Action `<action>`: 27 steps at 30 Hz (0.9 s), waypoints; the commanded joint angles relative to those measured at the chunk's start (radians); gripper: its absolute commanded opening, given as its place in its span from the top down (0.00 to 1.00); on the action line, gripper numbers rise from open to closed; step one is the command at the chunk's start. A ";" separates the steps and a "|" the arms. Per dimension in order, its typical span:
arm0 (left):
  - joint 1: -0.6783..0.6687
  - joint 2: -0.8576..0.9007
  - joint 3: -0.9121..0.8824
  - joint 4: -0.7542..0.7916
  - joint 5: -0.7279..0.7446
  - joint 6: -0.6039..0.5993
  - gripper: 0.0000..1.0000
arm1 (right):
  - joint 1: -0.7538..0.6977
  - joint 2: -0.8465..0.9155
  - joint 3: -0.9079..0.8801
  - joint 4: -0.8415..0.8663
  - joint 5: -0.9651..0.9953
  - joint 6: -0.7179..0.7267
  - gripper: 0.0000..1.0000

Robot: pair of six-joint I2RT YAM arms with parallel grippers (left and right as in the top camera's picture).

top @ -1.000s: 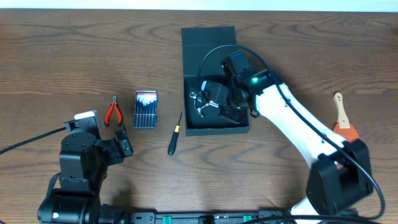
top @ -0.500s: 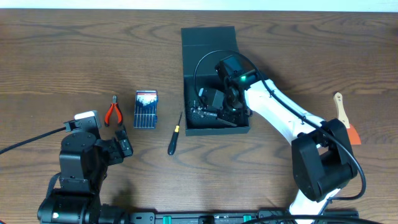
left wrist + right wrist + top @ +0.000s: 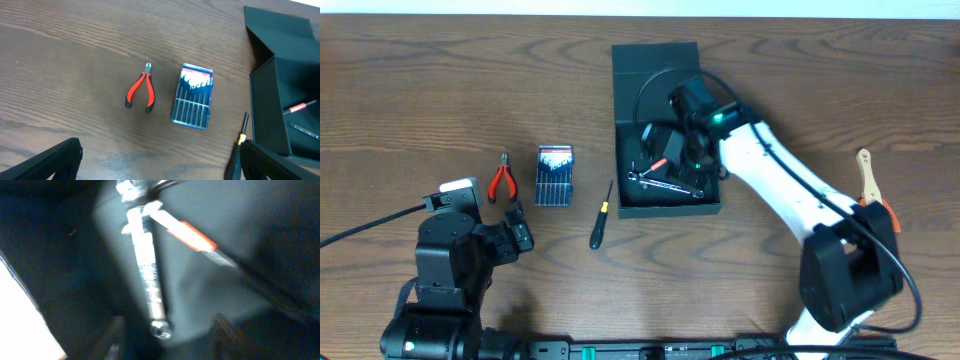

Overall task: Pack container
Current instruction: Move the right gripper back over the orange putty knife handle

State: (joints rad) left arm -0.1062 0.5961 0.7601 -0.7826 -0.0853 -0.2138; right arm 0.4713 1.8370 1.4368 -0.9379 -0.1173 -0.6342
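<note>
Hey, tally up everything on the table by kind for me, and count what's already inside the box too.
Box: 1
Bit case: 1
Pliers: 1
Screwdriver: 1
Wrench, in the box: 1
Red-handled tool, in the box: 1
Wooden-handled tool: 1
Total: 7

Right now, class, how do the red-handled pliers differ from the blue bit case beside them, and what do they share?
The pliers are slim and red-handled; the bit case is blue and white. The pliers fork into two handles; the bit case is a wider, flat rectangle. Both lie on the table, outside the container.
</note>
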 commanded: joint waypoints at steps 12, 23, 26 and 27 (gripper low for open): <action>0.003 0.001 0.025 -0.002 0.000 -0.010 0.01 | -0.580 -0.149 0.386 -0.322 0.092 0.388 0.14; 0.003 0.001 0.025 -0.002 -0.001 -0.010 0.02 | -0.925 -0.074 0.340 -0.356 0.083 0.303 0.01; 0.003 0.001 0.025 -0.002 -0.001 -0.010 0.02 | -0.953 -0.015 0.336 -0.352 0.082 0.285 0.01; 0.003 0.001 0.025 -0.002 -0.001 -0.010 0.02 | -0.958 0.014 0.336 -0.352 0.083 0.277 0.01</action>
State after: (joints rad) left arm -0.1062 0.5961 0.7601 -0.7830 -0.0853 -0.2138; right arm -0.4747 1.7866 1.7893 -1.2911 -0.0238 -0.3199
